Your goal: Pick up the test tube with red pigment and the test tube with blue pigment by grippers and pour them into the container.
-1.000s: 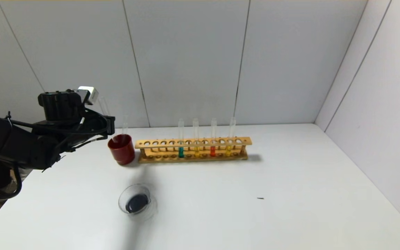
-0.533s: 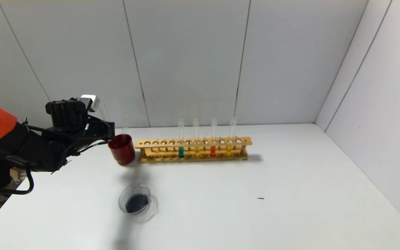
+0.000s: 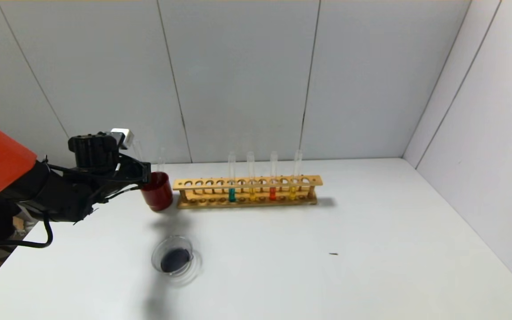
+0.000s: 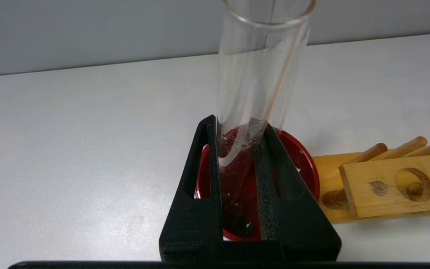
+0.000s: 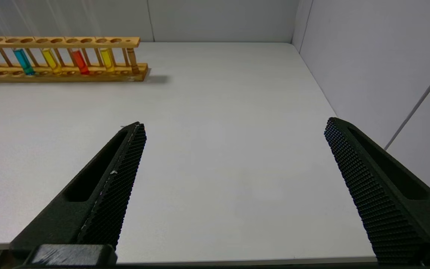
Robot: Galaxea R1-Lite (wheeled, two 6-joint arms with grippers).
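My left gripper (image 3: 144, 172) is shut on an empty clear test tube (image 3: 137, 149) and holds it upright at the near-left rim of a dark red cup (image 3: 157, 193). In the left wrist view the fingers (image 4: 274, 157) clamp the droplet-spotted tube (image 4: 259, 74) over the cup's mouth (image 4: 306, 168). The test tube with red pigment (image 3: 272, 193) stands in the wooden rack (image 3: 247, 182). A bright cyan-blue tube is in view. The container (image 3: 174, 258), a clear glass dish, holds dark liquid. My right gripper (image 5: 233, 125) is open above bare table.
Another empty tube (image 3: 160, 161) stands in the cup. The rack also holds the cyan-blue tube (image 3: 231, 194) and two yellow tubes (image 3: 251, 194). A small dark speck (image 3: 333, 254) lies on the white table. Grey walls close the back and right.
My left gripper has moved down and slightly right with the empty tube, at the cup's rim. Nothing else has moved.
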